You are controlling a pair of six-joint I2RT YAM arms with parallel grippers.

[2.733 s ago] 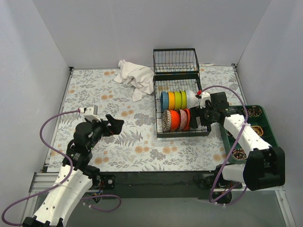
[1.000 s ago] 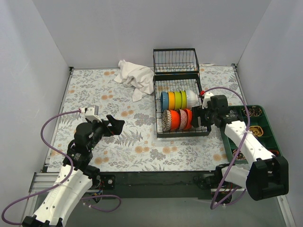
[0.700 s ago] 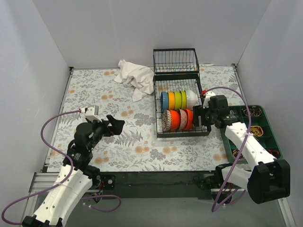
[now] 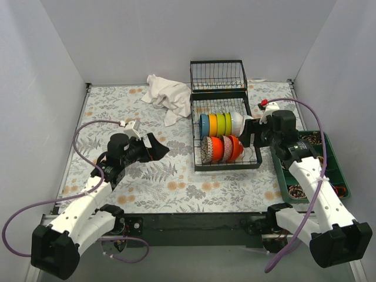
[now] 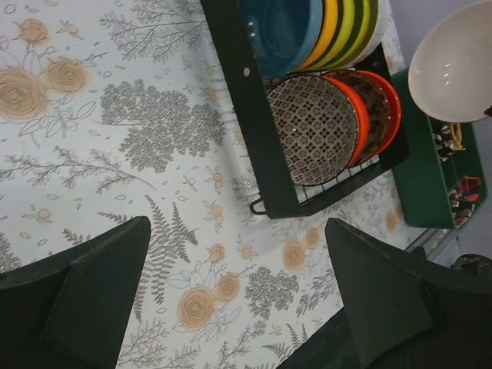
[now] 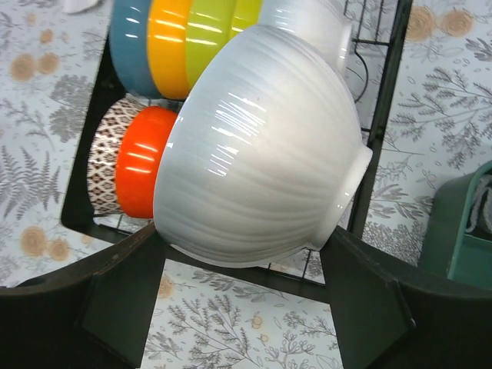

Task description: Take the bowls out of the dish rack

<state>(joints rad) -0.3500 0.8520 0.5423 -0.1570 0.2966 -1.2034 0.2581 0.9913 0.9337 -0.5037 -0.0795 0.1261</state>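
Note:
The black wire dish rack (image 4: pixel 226 167) stands at the table's middle right, with a back row of blue, orange, green and white bowls (image 4: pixel 220 124) and a front row of patterned and orange bowls (image 4: pixel 214 149). My right gripper (image 4: pixel 248 136) is shut on a white ribbed bowl (image 6: pixel 261 146), one finger at its rim and one at its foot, and holds it over the rack's front right part. That bowl also shows in the left wrist view (image 5: pixel 453 58). My left gripper (image 4: pixel 155 147) is open and empty above the floral table, left of the rack (image 5: pixel 238 100).
A green compartment tray (image 4: pixel 338 176) with small items lies right of the rack. A crumpled white cloth (image 4: pixel 167 97) lies at the back, left of the rack's raised wire basket (image 4: pixel 217 76). Grey walls close in the table.
The right gripper has closed on the white bowl and raised it from the rack's front row. The left arm has reached forward and right, nearer the rack.

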